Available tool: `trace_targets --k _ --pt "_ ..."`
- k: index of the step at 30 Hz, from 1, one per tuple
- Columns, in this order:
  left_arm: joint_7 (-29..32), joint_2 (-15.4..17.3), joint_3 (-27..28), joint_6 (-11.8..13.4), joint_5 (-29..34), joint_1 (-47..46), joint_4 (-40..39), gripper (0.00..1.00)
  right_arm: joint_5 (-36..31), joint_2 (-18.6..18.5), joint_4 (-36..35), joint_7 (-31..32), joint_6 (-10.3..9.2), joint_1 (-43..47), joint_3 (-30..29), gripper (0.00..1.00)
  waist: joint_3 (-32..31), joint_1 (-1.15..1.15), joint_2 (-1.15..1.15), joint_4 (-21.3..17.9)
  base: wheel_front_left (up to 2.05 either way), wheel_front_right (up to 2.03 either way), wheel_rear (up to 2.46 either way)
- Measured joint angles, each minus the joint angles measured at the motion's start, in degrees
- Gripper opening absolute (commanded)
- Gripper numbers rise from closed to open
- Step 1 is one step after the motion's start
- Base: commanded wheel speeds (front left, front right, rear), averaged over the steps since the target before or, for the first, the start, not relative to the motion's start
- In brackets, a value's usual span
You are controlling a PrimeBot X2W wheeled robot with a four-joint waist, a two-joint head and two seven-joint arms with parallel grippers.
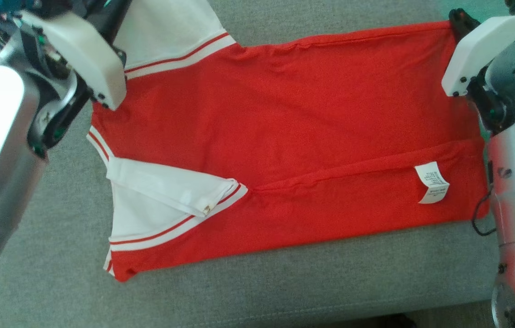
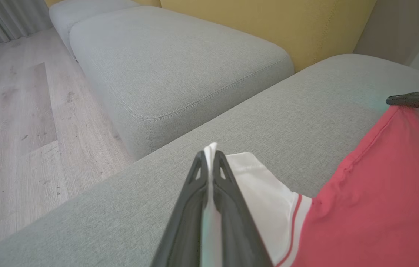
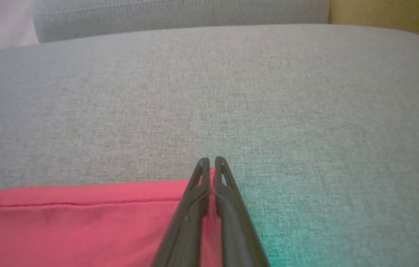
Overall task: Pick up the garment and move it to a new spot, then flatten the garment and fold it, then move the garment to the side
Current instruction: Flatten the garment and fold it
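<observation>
Garment (image 1: 284, 136) lies spread across the grey sofa cushion (image 1: 34, 282) in front of the robot. It is a red shirt with white sleeves trimmed in red stripes, collar end towards the robot's left and hem towards its right. You can see the near long edge folded up over the body, with a white care label (image 1: 432, 182) showing on that flap close to the hem. The near sleeve (image 1: 161, 200) lies folded in on the red cloth. You have the left gripper (image 2: 210, 154) closed tight on the far sleeve (image 2: 261, 193), with a sliver of white fabric pinched between its fingers and poking past the tips. The right gripper (image 3: 212, 163) is closed as well, clamped on the far hem corner of the red cloth, right where the fabric's edge meets bare cushion. In the left wrist view you see that corner rising to the right gripper's dark fingertips. Beyond lie a second grey cushion (image 2: 179, 63), a yellow backrest (image 2: 268, 26) and a wooden floor (image 2: 16, 122)
</observation>
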Motion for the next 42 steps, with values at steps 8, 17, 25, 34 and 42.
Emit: trace_targets --k 8,17,25,34,42 --pt "-3.49 2.27 1.25 1.87 -1.82 7.7 -5.1 0.0 4.56 0.2 -2.85 -6.54 0.0 5.18 1.94 0.0 -4.28 0.0 0.0 -0.03 0.0 0.0 0.0" --pt "-9.89 5.46 0.88 9.05 -1.62 28.5 -16.99 0.0 5.82 -0.24 -10.63 -10.85 0.0 20.61 0.65 0.0 -11.35 -0.02 0.0 1.35 0.0 0.0 0.0" --pt "-15.6 3.89 -1.02 12.71 -1.94 40.51 -17.13 0.0 5.44 0.08 -14.61 -10.98 0.0 26.25 -3.68 0.0 -14.63 -0.01 0.0 3.11 0.0 0.0 0.0" --pt "-21.8 0.38 -3.42 13.62 -1.85 44.75 -11.92 0.36 4.82 2.33 -16.73 -10.93 0.0 32.56 -6.47 0.3 -16.72 0.0 0.0 3.83 0.0 0.0 0.0" --pt "-29.07 -3.15 -3.37 15.8 -2.55 50.42 -7.33 1.0 4.24 3.96 -17.05 -13.24 0.0 36.8 -11.46 1.0 -18.93 0.0 0.0 3.72 0.0 0.0 0.0"
